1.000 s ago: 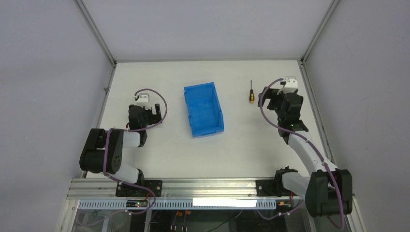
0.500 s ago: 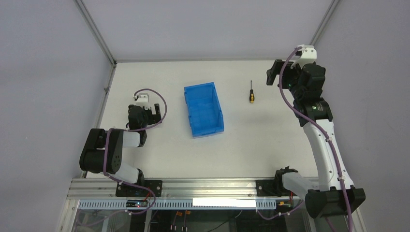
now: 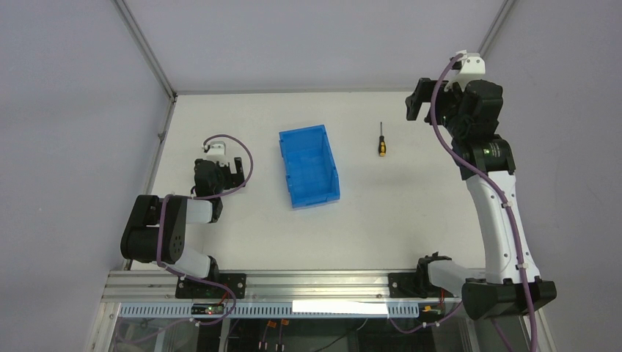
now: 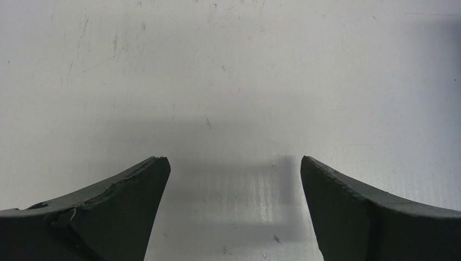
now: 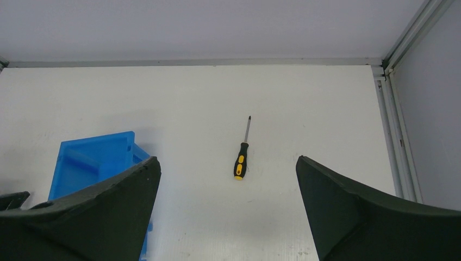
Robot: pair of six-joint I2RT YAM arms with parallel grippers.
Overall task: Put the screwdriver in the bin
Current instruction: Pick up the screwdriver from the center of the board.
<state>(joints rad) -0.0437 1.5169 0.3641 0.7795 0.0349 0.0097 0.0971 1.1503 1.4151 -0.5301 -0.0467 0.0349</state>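
Clearly, screwdriver lies apart from open right hand.

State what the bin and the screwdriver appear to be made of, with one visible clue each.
Bin: probably moulded plastic, uniform bright blue, smooth walls. Screwdriver: handle looks like yellow-and-black plastic or rubber; shaft seems dark metal, thin and straight.

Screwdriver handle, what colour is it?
Yellow-orange and black. The screwdriver shows best in the right wrist view.
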